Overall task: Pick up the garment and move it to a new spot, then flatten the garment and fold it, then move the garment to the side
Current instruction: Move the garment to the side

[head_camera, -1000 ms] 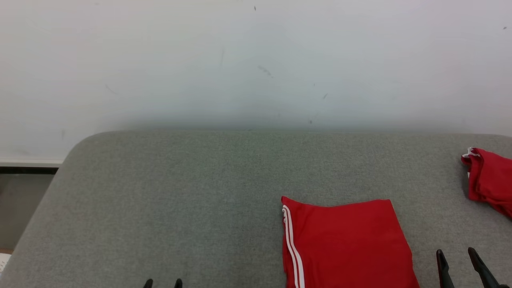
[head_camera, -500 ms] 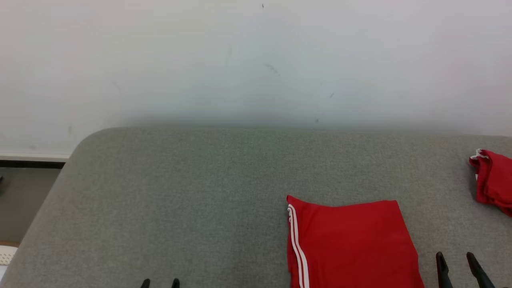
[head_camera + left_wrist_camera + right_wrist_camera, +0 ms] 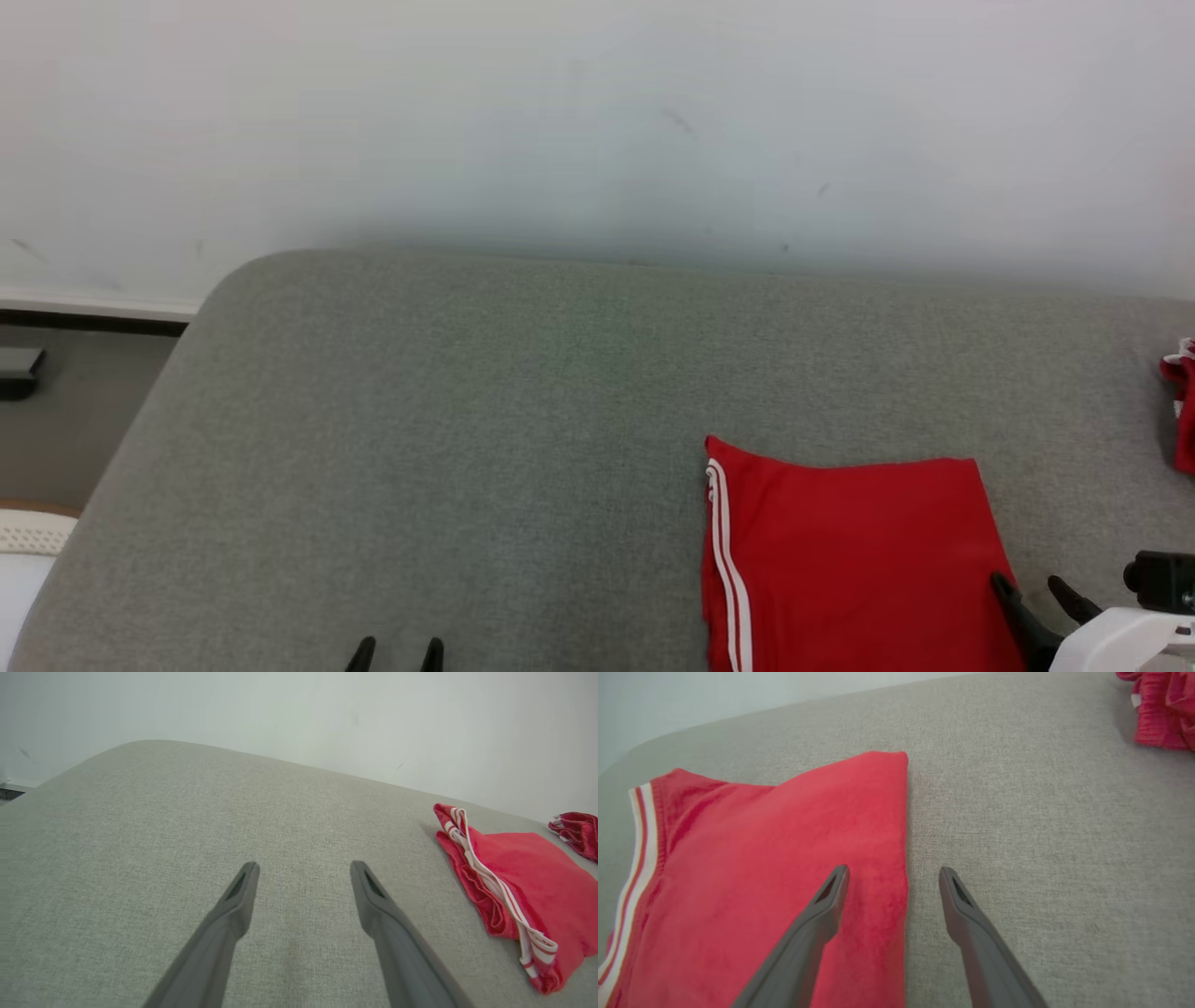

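- The left gripper [image 3: 399, 648] shows just its two dark fingertips at the bottom edge of the head view, pointing up. Its wrist view shows the jaws wide apart, gripping nothing.
- The right gripper [image 3: 1029, 586] sits at the lower right, fingers angled up and leftward, spread and closed on nothing.
- Behind it is a pale wrist casing [image 3: 1111, 639], and beside that a dark block [image 3: 1162, 579], possibly its camera.

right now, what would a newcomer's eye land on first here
The folded red garment with white side stripes, lying flat at the near right of the grey fabric surface. Next, the open right gripper over that garment's right edge, and a crumpled red garment at the surface's far right.
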Robot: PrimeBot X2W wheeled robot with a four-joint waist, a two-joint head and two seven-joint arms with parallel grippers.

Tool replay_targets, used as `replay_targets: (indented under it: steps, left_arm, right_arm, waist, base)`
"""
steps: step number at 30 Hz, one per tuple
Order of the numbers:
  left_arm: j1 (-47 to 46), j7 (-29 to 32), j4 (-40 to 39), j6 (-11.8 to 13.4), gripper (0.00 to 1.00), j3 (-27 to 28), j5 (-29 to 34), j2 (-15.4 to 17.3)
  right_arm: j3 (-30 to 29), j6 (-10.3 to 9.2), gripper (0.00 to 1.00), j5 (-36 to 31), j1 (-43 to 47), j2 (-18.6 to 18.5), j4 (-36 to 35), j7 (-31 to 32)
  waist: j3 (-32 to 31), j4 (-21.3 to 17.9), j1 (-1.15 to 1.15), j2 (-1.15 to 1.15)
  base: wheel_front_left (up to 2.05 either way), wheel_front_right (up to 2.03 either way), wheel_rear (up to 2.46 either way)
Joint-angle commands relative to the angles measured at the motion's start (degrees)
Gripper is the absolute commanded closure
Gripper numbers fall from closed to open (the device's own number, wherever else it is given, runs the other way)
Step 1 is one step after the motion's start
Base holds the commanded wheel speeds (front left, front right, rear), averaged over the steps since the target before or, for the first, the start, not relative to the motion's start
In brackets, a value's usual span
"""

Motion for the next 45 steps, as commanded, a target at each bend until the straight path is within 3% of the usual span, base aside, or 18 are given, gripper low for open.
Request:
replay_targets:
  steps: [1,5,14,15,16,17,29,38,45]
  left_arm:
    - [-0.71,-0.07,0.26,0.08,0.0,0.11,-0.24,0.19]
    - [-1.4,-0.07,0.5,0.08,0.0,-0.12,-0.28,0.35]
    - [-3.3,-0.07,0.67,0.08,0.0,-1.34,-0.73,1.06]
    - [-3.46,-0.07,0.66,0.08,0.0,-1.39,-0.77,1.07]
    - [-3.54,-0.07,0.62,0.08,0.0,-1.48,-0.8,1.06]
    - [-3.62,-0.07,0.58,0.08,0.0,-1.53,-0.79,1.03]
    - [-6.35,-0.07,-1.32,0.08,0.0,-2.31,-2.02,1.55]
    - [-12.01,-0.07,-3.22,0.08,0.0,-5.62,-3.17,4.06]
    - [-13.81,-0.07,-3.59,0.08,0.0,-5.91,-3.95,5.53]
  right_arm:
    - [0.23,-0.11,0.0,0.45,-1.54,-0.84,1.05,1.55]
    - [-0.1,-0.11,0.0,2.06,-4.69,-0.88,5.07,5.9]
    - [1.45,-0.07,0.0,7.87,-8.94,2.92,10.81,12.93]
    - [1.98,-0.01,0.11,8.22,-9.46,3.21,10.71,12.41]
    - [2.62,0.04,0.76,8.8,-9.81,3.49,10.33,11.93]
    - [2.98,0.04,1.0,9.72,-10.14,3.7,9.84,11.5]
    - [7.93,-0.05,1.0,5.7,-21.04,-2.76,8.37,2.4]
    - [0.5,-0.05,1.0,-0.96,-34.9,-9.55,11.06,-0.77]
    - [-7.52,-0.06,1.0,-4.2,-39.94,-14.02,10.82,1.39]
  waist:
    - [0.91,1.04,0.0,0.0]
    - [2.09,2.43,0.0,0.0]
    - [3.86,4.6,0.0,0.0]
    - [3.99,4.73,0.0,0.0]
    - [4.11,4.82,0.0,0.0]
    - [4.22,4.86,0.0,0.0]
    - [8.92,0.61,0.0,0.0]
    - [17.83,-2.64,0.0,0.0]
    - [21.01,-3.3,0.0,0.0]
  base:
    - [0.0,0.0,0.0]
    - [0.0,0.0,0.0]
    - [0.0,0.0,0.0]
    - [0.0,0.0,0.0]
    - [0.0,0.0,0.0]
    - [0.0,0.0,0.0]
    - [0.0,0.0,0.0]
    - [0.0,0.0,0.0]
    - [0.0,0.0,0.0]
